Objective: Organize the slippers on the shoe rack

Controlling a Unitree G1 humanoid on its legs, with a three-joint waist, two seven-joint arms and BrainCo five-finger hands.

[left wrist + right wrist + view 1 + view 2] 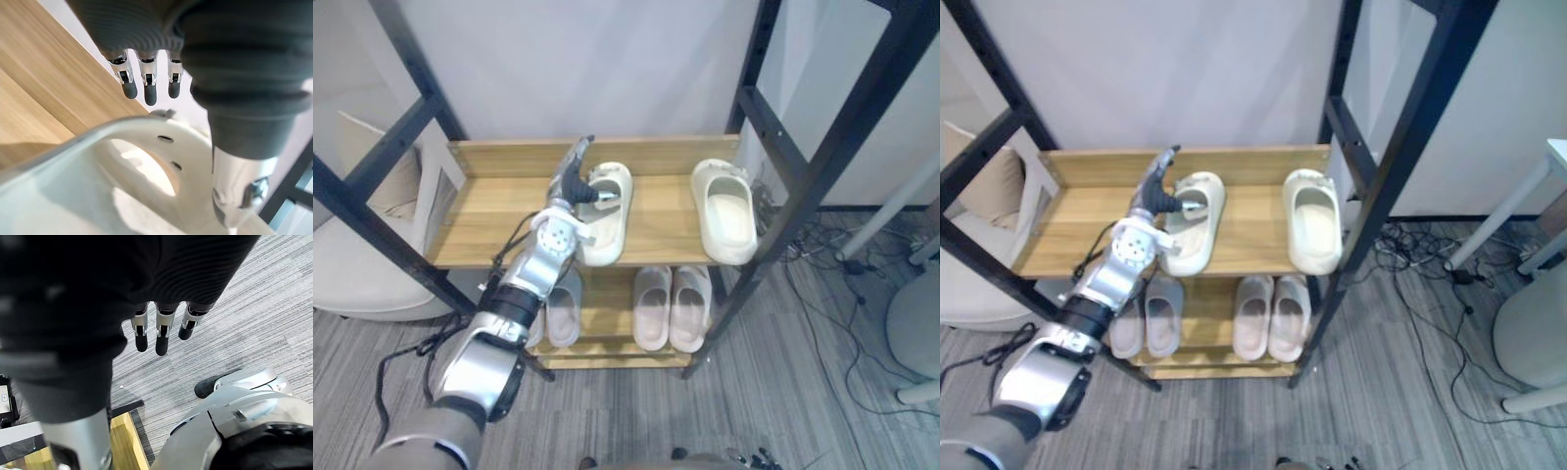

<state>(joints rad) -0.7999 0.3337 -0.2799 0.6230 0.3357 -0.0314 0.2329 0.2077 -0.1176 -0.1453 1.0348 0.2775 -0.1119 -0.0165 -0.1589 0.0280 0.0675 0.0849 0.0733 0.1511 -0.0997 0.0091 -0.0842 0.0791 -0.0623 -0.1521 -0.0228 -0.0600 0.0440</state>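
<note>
The slippers looked like moulded foam: light, a little springy, smooth, and in no danger from a firm squeeze. We judged the wide strap over the toe the best place to take hold, since it forms a bridge that a thumb can go under and fingers over. The heel rim looked like a second choice.

The left hand (570, 186) was at the left cream slipper (607, 230) on the top shelf (499, 211) of the shoe rack. Its fingers (150, 95) were straight and apart, reaching over the strap (146, 132) toward the back of the shelf without closing on it. The thumb (237, 186) ran down beside the strap near the foot opening, and we could not tell whether it pressed on the foam. Nothing was clamped. That slipper lay flat with its toe toward the back wall, slightly askew.

Its mate, the right cream slipper (726, 211), lay well apart on the same shelf, near the right-hand post, with its front edge just over the lip. We thought the pair would need to be brought side by side.

The lower shelf (607, 318) held two pairs, each already set close together: a grey pair (1163, 313) at the left, partly behind the arm, and a pale pink pair (672, 305) at the right.

The right hand (162, 345) hung over the floor, with fingers straight and holding nothing.
</note>
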